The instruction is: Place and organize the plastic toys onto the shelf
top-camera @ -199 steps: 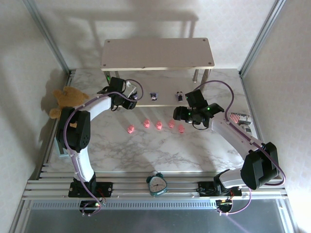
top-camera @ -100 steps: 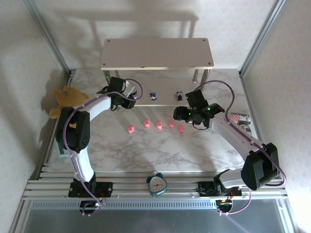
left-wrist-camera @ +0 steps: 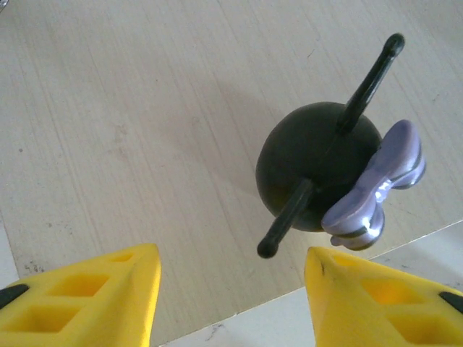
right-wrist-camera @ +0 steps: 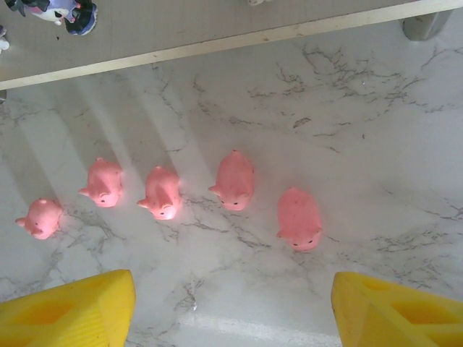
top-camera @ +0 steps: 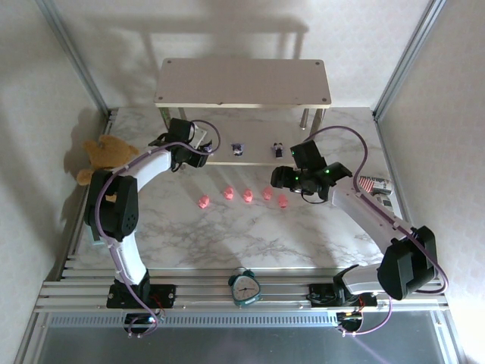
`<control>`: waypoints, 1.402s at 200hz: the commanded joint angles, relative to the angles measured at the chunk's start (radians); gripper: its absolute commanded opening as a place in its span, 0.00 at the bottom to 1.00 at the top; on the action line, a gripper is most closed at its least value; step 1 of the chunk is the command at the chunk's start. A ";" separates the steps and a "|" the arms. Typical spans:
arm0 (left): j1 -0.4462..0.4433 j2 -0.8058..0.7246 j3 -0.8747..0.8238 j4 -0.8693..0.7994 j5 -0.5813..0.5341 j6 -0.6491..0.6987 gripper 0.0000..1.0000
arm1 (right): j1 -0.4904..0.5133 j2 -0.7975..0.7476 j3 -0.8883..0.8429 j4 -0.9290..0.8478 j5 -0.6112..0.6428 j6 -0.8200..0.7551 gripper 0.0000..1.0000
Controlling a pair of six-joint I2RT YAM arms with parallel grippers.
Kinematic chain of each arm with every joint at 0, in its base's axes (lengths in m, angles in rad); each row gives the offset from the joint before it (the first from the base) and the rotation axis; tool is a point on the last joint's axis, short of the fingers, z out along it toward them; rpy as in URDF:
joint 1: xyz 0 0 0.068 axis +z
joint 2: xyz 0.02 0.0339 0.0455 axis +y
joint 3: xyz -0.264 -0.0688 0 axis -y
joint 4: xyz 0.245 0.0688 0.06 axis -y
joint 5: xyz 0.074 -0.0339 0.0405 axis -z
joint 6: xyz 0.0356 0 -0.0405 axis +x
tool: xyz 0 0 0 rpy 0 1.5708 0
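The shelf (top-camera: 242, 82) stands at the back of the table. On its lower board (left-wrist-camera: 130, 108) stands a dark round toy with a purple bow (left-wrist-camera: 322, 173). My left gripper (left-wrist-camera: 231, 289) hangs open just in front of it, apart from it, at the board's left end (top-camera: 203, 154). Two more dark figurines (top-camera: 239, 149) (top-camera: 279, 148) stand further right on that board. Several pink pig toys (right-wrist-camera: 235, 179) lie in a row on the marble in front of the shelf (top-camera: 247, 196). My right gripper (right-wrist-camera: 231, 311) hovers open above the rightmost pig (right-wrist-camera: 300, 217), holding nothing (top-camera: 282, 178).
A brown teddy bear (top-camera: 106, 155) lies at the left edge and a teal alarm clock (top-camera: 245, 288) at the near edge. A small striped item (top-camera: 375, 184) lies at the right. A silver shelf leg (right-wrist-camera: 427, 25) stands at the board's right end.
The shelf and the figurines on it have shifted slightly to the left and back, and my left gripper has edged along with it. The right arm has not moved.
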State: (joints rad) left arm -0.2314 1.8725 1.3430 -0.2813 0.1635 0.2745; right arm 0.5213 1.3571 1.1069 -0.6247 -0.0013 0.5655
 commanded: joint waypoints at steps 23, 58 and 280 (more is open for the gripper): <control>0.026 -0.051 0.015 0.014 -0.039 -0.021 0.56 | 0.005 -0.021 -0.007 -0.014 0.005 0.010 0.73; 0.023 -0.088 -0.019 0.025 -0.030 -0.037 0.57 | 0.004 -0.022 -0.009 -0.012 0.005 0.010 0.73; -0.089 -0.435 -0.204 0.070 -0.011 -0.352 0.29 | 0.007 -0.026 -0.012 -0.015 0.014 0.000 0.69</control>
State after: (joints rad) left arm -0.2966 1.4994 1.1889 -0.2287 0.1669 0.0593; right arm 0.5217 1.3499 1.1057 -0.6250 -0.0006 0.5655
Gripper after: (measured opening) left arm 0.338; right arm 0.697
